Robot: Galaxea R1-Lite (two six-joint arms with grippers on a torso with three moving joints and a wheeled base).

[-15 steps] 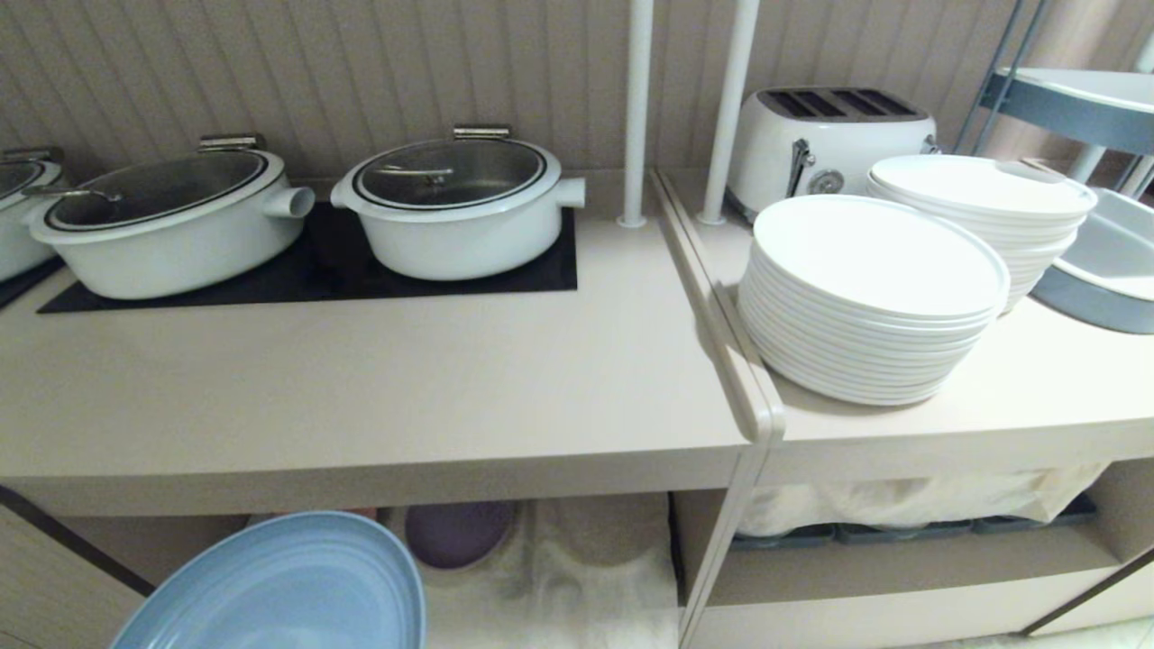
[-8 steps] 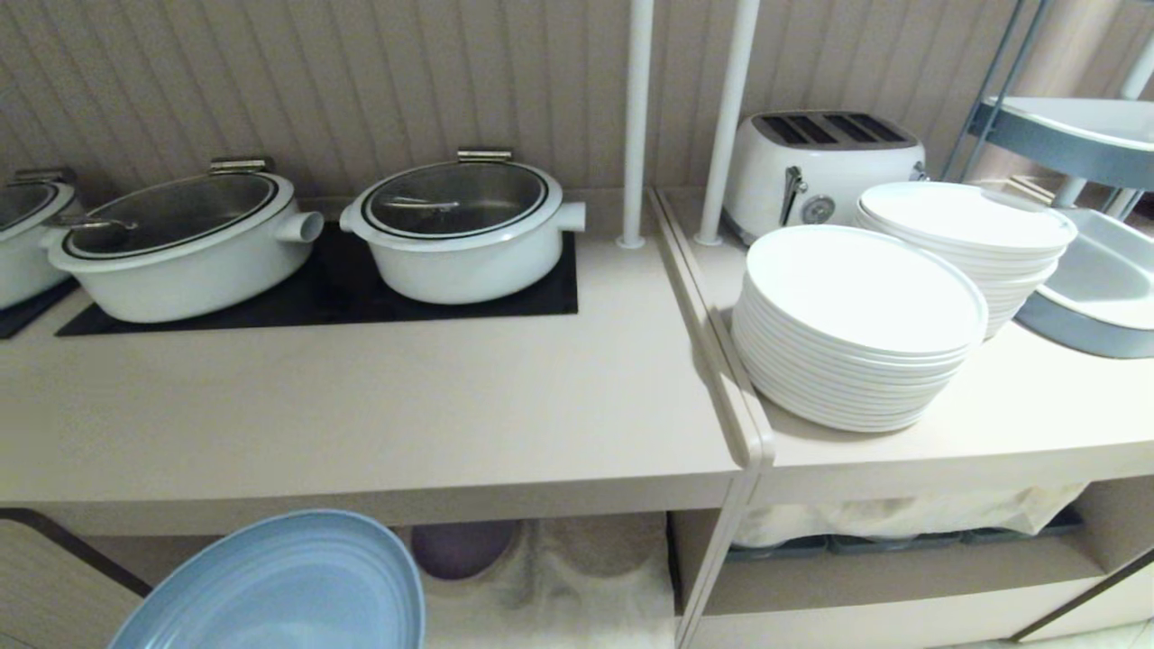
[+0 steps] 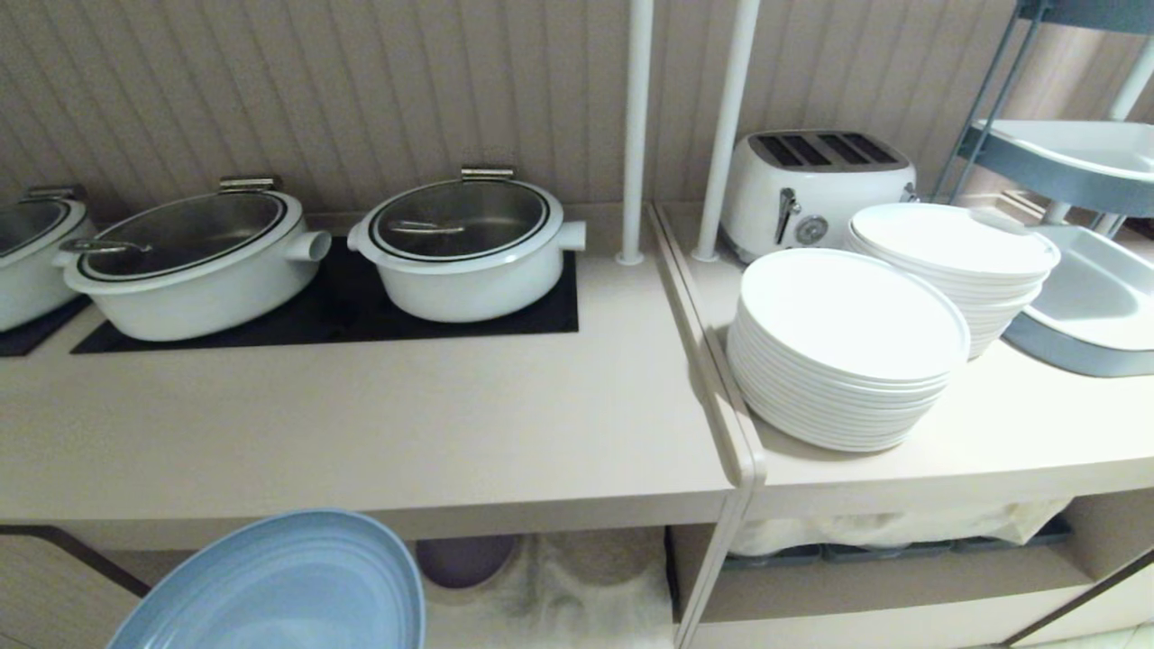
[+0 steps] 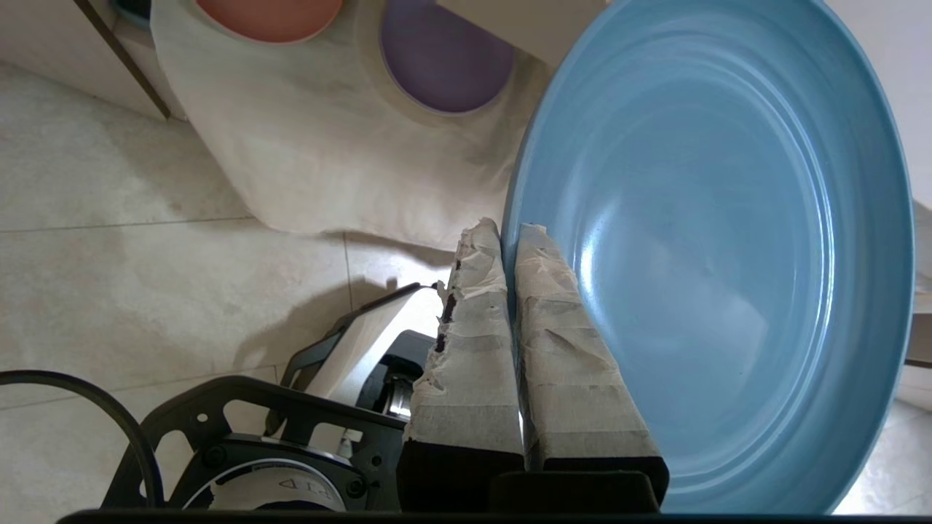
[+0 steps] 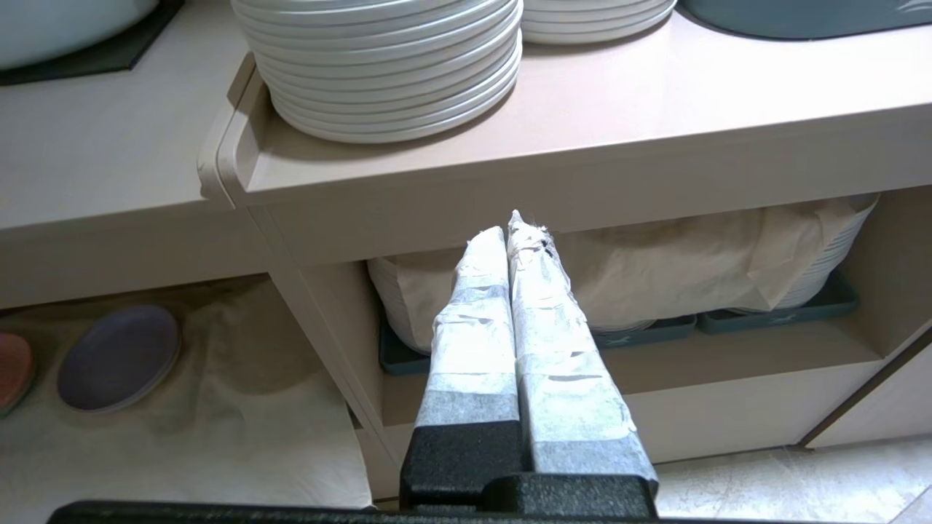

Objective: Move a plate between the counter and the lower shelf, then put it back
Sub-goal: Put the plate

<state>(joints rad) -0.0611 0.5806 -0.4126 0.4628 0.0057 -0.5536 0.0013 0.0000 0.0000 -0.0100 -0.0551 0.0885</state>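
The left gripper [image 4: 510,236] is clamped on the rim of the round, glossy light-blue plate [image 4: 717,247], its two paper-wrapped fingers [image 4: 466,335] pinching the edge with one on each side. In the head view that plate [image 3: 284,586] sits at about seven o'clock, held in the air in front of and below the thick front edge of the long smooth beige counter [image 3: 379,433], outside the lower shelf [image 3: 577,595], whose rumpled white cloth [image 4: 313,138] spills over the front. On that cloth lie a round purple plate [image 4: 444,62] and a round pink plate [image 4: 273,11], side by side and apart from the blue one. On the counter, at about ten and eleven o'clock, two white lidded pots [image 3: 464,243] stand on a black rectangular inset panel [image 3: 361,311]. At about three o'clock, on the adjoining top, two stacks of glossy white plates [image 3: 847,351] stand just in front of a white toaster [image 3: 811,194]. The right gripper [image 5: 513,233] is closed on nothing, its wrapped fingers pressed together, pointing toward the wider compartment that holds grey-blue trays [image 5: 764,316].
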